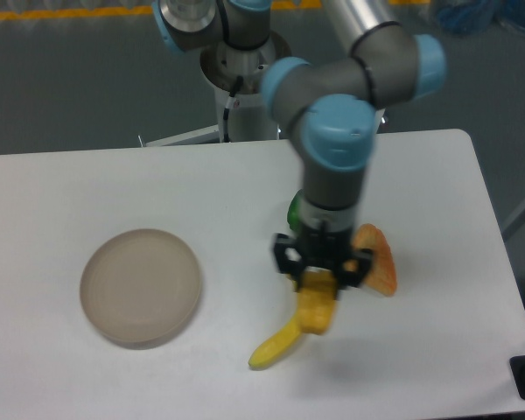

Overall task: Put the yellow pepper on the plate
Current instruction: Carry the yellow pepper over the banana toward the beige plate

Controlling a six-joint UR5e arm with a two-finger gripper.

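The yellow pepper (315,308) is a small blocky yellow-orange piece held between the jaws of my gripper (320,278), right of the table's middle. The gripper points down at a slight tilt and is shut on it. The pepper hangs over the upper end of the banana; I cannot tell whether they touch. The plate (140,285) is round, beige and empty, and lies at the left of the table, well apart from the gripper.
A long curved yellow banana (276,346) lies just below and left of the gripper. An orange wedge (378,259) lies right beside the gripper. A green pepper (294,211) shows partly behind the arm. The table's right edge is near.
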